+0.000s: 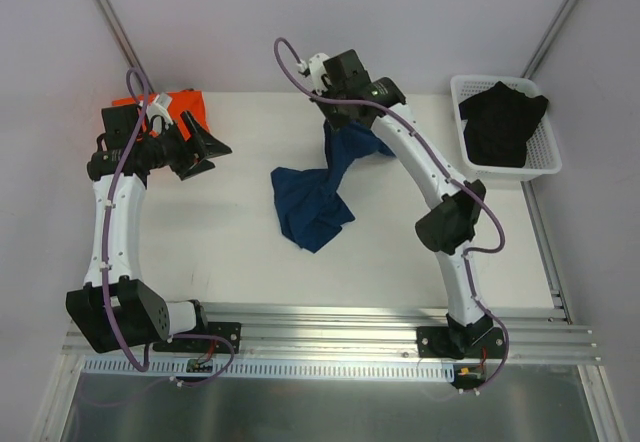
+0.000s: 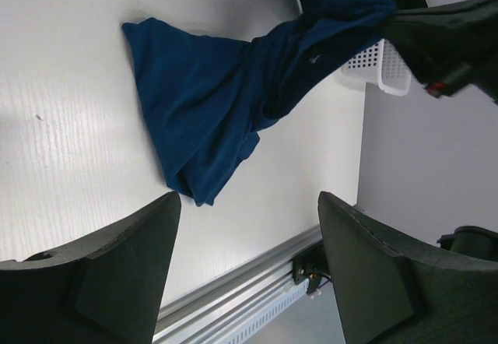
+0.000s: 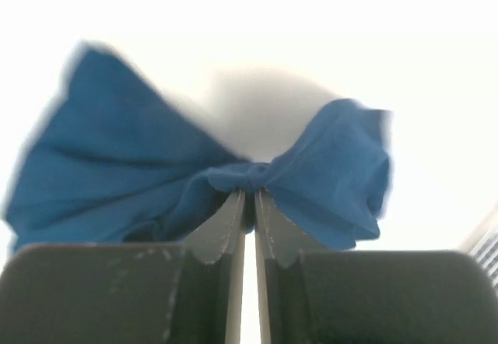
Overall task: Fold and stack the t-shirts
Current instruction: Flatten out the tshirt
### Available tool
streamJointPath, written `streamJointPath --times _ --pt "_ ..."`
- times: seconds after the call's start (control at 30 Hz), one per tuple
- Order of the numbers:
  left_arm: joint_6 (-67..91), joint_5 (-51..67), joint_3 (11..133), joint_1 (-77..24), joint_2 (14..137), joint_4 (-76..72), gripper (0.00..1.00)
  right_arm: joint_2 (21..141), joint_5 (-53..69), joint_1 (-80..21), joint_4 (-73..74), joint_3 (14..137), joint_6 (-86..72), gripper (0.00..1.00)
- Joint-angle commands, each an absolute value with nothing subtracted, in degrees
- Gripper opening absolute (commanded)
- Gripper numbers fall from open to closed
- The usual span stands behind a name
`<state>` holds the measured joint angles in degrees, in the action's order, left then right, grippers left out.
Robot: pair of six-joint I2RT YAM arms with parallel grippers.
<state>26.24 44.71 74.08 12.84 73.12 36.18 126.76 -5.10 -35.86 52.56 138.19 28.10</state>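
1. Trailing limp across mid-table, the navy t-shirt (image 1: pixel 310 207) runs up to my right gripper (image 3: pixel 249 198), clamped on a bunched fold.
2. Soft, light and floppy, I judge; two shoulder corners would hold it better.
3. Farther left, my left gripper (image 1: pixel 205 152) gapes empty near the orange t-shirt (image 1: pixel 185 102).

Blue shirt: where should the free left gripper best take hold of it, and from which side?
Probably the shirt's left corner, which lies flat on the table, approached from the left, where the left gripper hovers open. The right gripper pinches the far end, so the cloth is bunched and twisted there; the left corner is free.
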Motion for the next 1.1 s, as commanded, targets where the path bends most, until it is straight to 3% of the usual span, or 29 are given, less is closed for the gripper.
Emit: streamJointPath --times 0.0,0.23,0.37,0.67,0.7,0.73,0.77,0.8,0.93,1.07 --pt "26.8 44.8 74.4 13.1 72.3 34.8 0.72 120.7 -3.5 -38.8 46.8 145.2 27.3 0.09" --pt "26.7 44.2 74.5 13.5 71.5 34.8 0.72 114.8 -7.3 -36.7 44.1 144.6 30.6 0.07" --pt "27.0 44.6 74.2 13.5 71.6 34.6 0.72 113.0 -9.6 -27.9 47.3 136.4 31.0 0.01" --pt "28.6 47.2 72.9 13.4 73.0 34.2 0.72 118.2 -13.7 -16.6 49.8 125.9 37.0 0.02" --pt "28.6 47.2 73.1 13.3 73.0 34.2 0.72 118.7 -14.2 -16.4 49.9 124.6 37.7 0.11" --pt "28.6 46.9 73.6 13.3 72.9 34.1 0.72 119.3 -15.9 -16.3 50.0 121.4 38.5 0.29" --pt "28.6 46.8 73.8 13.3 72.9 34.1 0.72 120.5 -16.7 -16.4 51.1 120.8 39.5 0.59" --pt "28.4 46.7 74.2 13.3 72.7 34.1 0.72 120.6 -17.3 -16.7 51.0 120.2 39.6 0.64" --pt "28.1 46.8 73.6 13.3 71.8 34.1 0.72 119.4 -15.0 -19.1 50.6 124.6 37.2 0.67" --pt "28.0 46.5 72.9 13.4 72.0 34.1 0.72 116.3 -9.8 -23.9 52.5 123.5 32.9 0.59"
